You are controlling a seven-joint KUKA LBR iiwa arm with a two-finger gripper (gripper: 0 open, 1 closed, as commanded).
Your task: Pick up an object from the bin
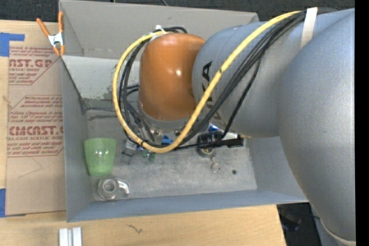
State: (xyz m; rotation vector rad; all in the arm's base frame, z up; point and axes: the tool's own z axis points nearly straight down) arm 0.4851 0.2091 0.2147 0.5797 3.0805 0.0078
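While the arm's orange cover [167,75] hangs over mid-bin, I can't tell if the gripper [141,146] under it is open, closed or holding anything. It sits just left of centre frame, above the bin [75,101] floor. Nearest items are 1 small blue piece [166,139] beside it and 1 black part [206,141] further right. 1 green cup [99,155] lies at lower left, apart from the gripper, with 1 silver metal ring [110,187] just below the cup.
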